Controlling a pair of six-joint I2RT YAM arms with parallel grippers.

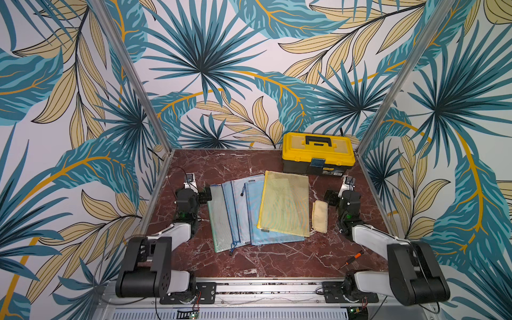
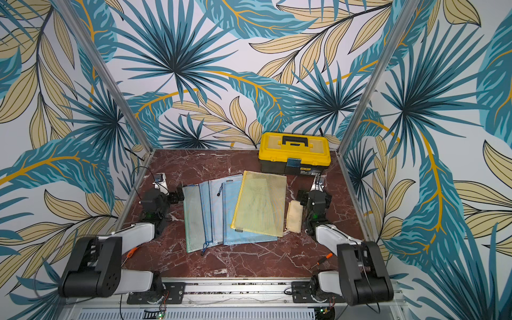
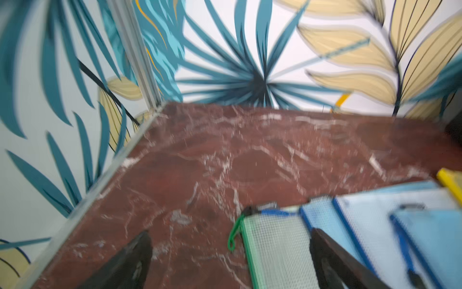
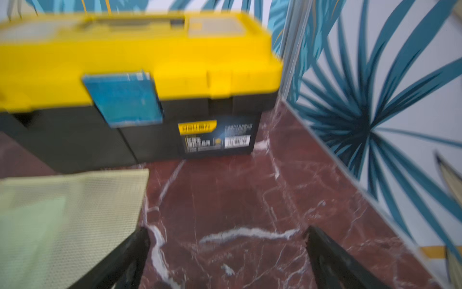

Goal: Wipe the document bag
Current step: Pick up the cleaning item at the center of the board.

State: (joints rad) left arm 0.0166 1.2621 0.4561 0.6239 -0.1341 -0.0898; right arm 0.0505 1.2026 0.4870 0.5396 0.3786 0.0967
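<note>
With 12 o'clock at the back wall, the left screwdriver (image 2: 131, 252), orange-handled, lies at about 8 o'clock on the red marble desk (image 1: 277, 257), partly behind the left arm. The left pincer (image 3: 231, 234) sits near 9 o'clock with its jaws spread wide and nothing between them, hovering by the far corner of the green document bag (image 1: 220, 219) without touching it. That green bag is the leftmost of a fan of mesh bags lying flat at the desk's centre. The blue document bags (image 1: 239, 210) overlap it in turn, and the yellow document bag (image 1: 285, 205) lies on top of the fan at its right end. Just beside the yellow bag, at its 3 o'clock, lies a folded cream cloth (image 1: 320, 216). A yellow-lidded toolbox (image 1: 318, 152) stands shut at about 1 o'clock against the back wall. The right pincer (image 4: 227, 231) is near 3 o'clock, jaws also wide and empty, just past the cloth. The right screwdriver (image 1: 352, 259) lies at 5 o'clock.
</note>
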